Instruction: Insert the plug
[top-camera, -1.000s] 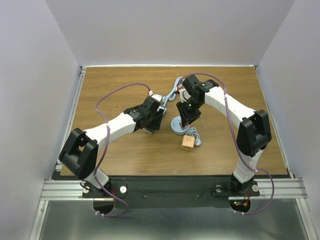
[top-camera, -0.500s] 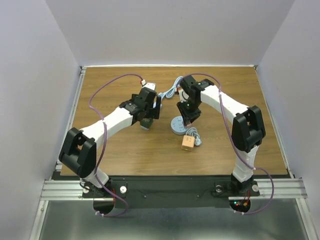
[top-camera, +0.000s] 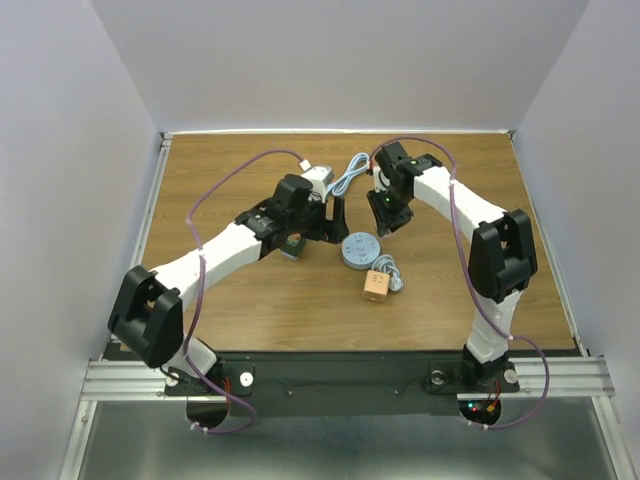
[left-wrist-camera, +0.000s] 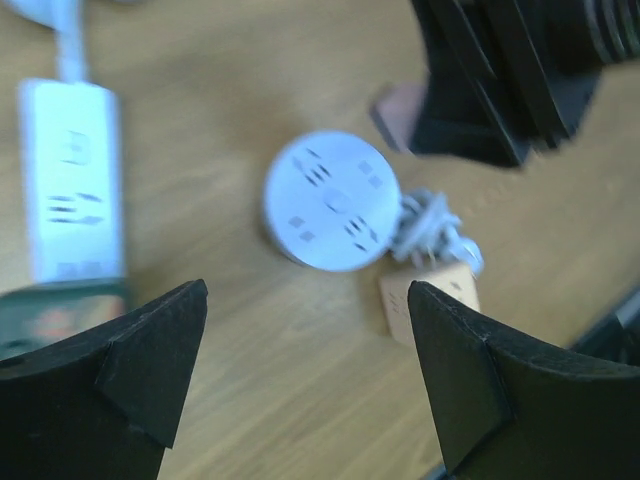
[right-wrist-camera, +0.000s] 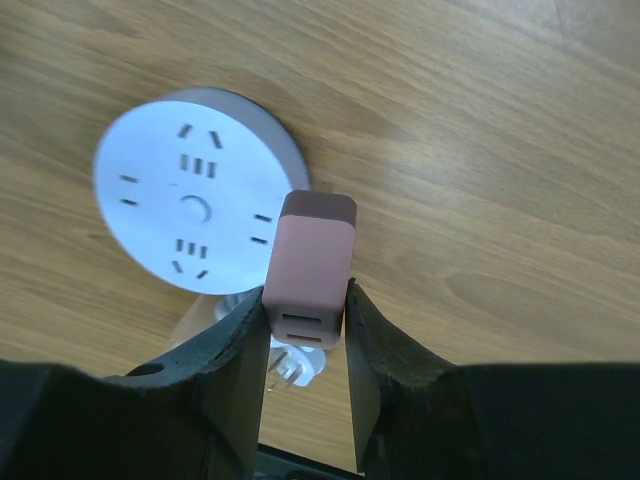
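My right gripper (right-wrist-camera: 305, 300) is shut on a pink plug block (right-wrist-camera: 310, 265), which has two slots on its near face. It hangs just beside and above the round white socket hub (right-wrist-camera: 190, 205), and the gripper (top-camera: 386, 214) is behind the hub (top-camera: 360, 250) in the top view. The left gripper (left-wrist-camera: 307, 295) is open with nothing between its fingers, hovering over the table beside the hub (left-wrist-camera: 335, 200). From above, that gripper (top-camera: 326, 222) is just left of the hub. The pink plug (left-wrist-camera: 395, 113) shows under the right gripper in the left wrist view.
A wooden cube adapter (top-camera: 375, 287) and a white pronged plug with coiled cable (top-camera: 392, 272) lie right in front of the hub. A white power strip (left-wrist-camera: 72, 180) lies at the left, with a green object (left-wrist-camera: 60, 322) at its near end. White cable (top-camera: 347, 180) trails behind.
The left gripper has opened wide and swung right toward the hub. The right gripper has drawn back from above the hub, still holding the pink plug.
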